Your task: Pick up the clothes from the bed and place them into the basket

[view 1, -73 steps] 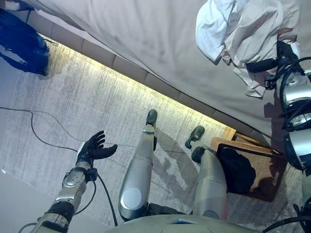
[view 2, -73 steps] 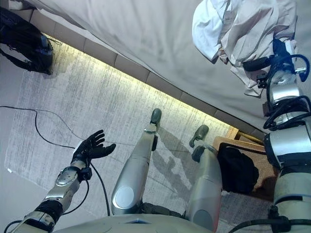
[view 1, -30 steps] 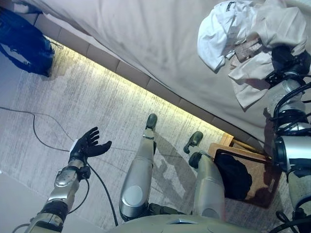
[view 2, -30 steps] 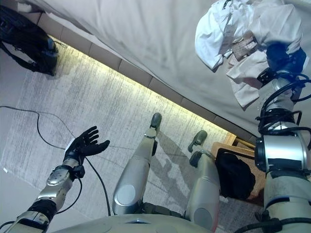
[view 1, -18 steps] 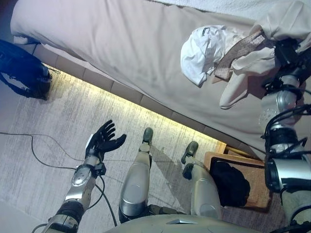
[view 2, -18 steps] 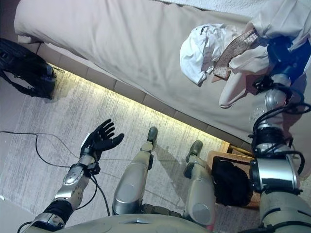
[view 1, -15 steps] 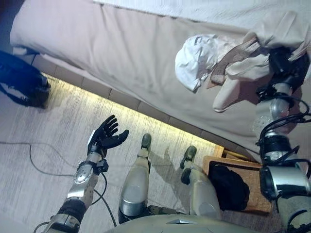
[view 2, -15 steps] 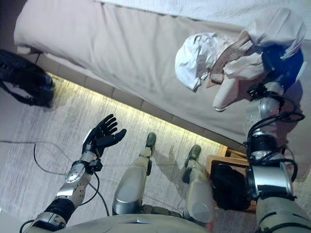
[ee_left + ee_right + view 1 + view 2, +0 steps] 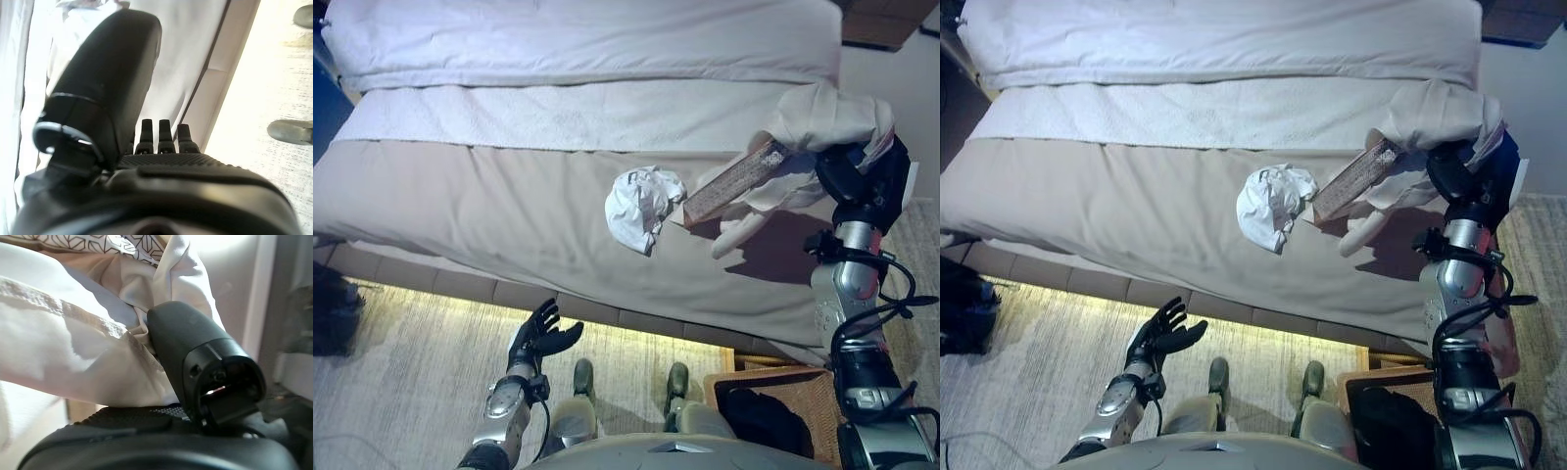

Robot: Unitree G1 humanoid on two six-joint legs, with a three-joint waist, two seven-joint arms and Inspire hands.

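Head views, looking down over the bed [image 9: 509,211]. I see my right hand [image 9: 862,181] raised above the bed's right part, its fingers and thumb closed on a bundle of cream clothes [image 9: 822,117]. The bundle drapes over the top of the hand and hangs down on its left side. A brown patterned strip [image 9: 729,184], part of the same bundle, slants down from it to the bedcover. In the right wrist view, the thumb [image 9: 195,357] presses into pale folded cloth, with patterned fabric showing past it; I cannot see the fingertips themselves, which are buried in the cloth.

A crumpled white garment [image 9: 1273,204] lies on the beige bedcover just left of the strip's lower end, apart from either hand. Above the beige cover run a white textured band and a white duvet [image 9: 587,39].

My left hand [image 9: 1163,338] is held over the pale carpet [image 9: 401,392] in front of the bed base, palm facing inward, fingers spread and holding nothing. The left wrist view shows its thumb and straight fingers [image 9: 159,137] against the bed's side.

The wicker basket [image 9: 803,387] stands on the floor at the lower right, below the right arm; a dark garment [image 9: 1396,426] already lies inside it. A dark bag [image 9: 964,313] sits on the floor at the far left.
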